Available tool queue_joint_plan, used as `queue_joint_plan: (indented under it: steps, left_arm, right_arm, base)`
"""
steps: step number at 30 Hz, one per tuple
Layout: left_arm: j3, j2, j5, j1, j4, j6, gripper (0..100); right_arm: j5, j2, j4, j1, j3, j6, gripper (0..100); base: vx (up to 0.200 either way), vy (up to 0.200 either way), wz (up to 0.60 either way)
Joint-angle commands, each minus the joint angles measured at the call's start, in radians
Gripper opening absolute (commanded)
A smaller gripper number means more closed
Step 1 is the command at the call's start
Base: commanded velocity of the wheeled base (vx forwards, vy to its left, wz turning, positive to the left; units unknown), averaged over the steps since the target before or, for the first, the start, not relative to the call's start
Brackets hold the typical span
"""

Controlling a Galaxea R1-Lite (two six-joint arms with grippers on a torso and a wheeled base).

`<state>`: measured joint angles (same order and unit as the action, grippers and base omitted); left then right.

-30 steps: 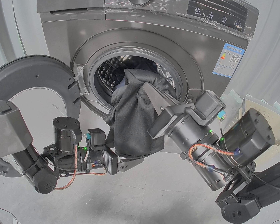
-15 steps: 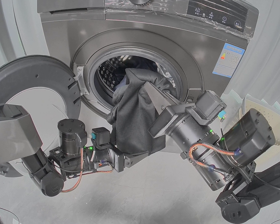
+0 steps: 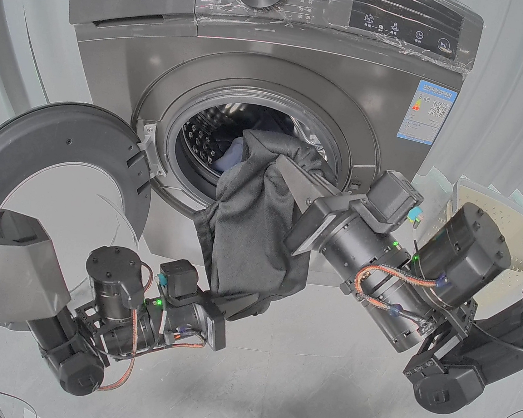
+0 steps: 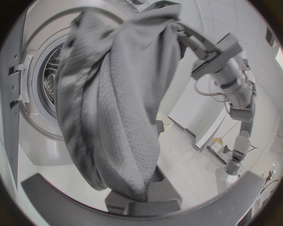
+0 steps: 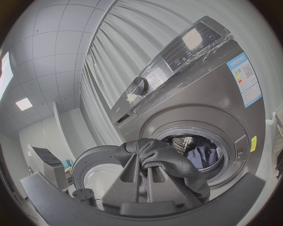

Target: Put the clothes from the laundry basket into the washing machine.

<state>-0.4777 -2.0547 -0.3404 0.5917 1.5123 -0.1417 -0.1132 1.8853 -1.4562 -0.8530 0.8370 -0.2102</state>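
A dark grey garment (image 3: 252, 230) hangs in front of the washing machine's (image 3: 281, 51) round drum opening, its top just outside the rim. My right gripper (image 3: 284, 162) is shut on that top part; in the right wrist view the cloth (image 5: 165, 156) bunches over the gripper (image 5: 143, 169). My left gripper (image 3: 240, 307) is below the opening, shut on the garment's lower end, and in the left wrist view the cloth (image 4: 118, 103) runs down into it (image 4: 144, 192). Blue clothing (image 5: 203, 156) lies inside the drum. The cream laundry basket (image 3: 510, 231) stands at the right behind my right arm.
The machine's door (image 3: 61, 150) stands swung open to the left, close to my left arm. Bare grey floor (image 3: 291, 380) lies in front of the machine. Curtains hang on both sides.
My left gripper has shut on the garment's lower end. The right gripper has shifted only slightly at the drum opening.
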Motion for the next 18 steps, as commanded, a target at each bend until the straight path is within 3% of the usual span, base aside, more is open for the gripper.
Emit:
queue_joint_plan:
  steps: [1, 9, 18]
  left_arm:
    - [0.125, 0.145, 0.000, 0.071, 0.039, 0.002, 0]
    - [0.206, 0.353, -0.017, 0.066, 0.039, 0.001, 0]
    - [0.154, 0.398, -0.015, 0.065, 0.039, -0.016, 0]
  right_arm:
    - [-0.002, 0.018, 0.003, 0.014, -0.010, -0.003, 0]
    - [0.000, 0.049, 0.000, 0.017, -0.032, -0.003, 0]
    - [0.001, 0.061, -0.001, 0.012, -0.087, -0.003, 0]
  base:
    - [0.000, 0.000, 0.00]
    - [0.000, 0.000, 0.00]
    - [0.000, 0.000, 0.00]
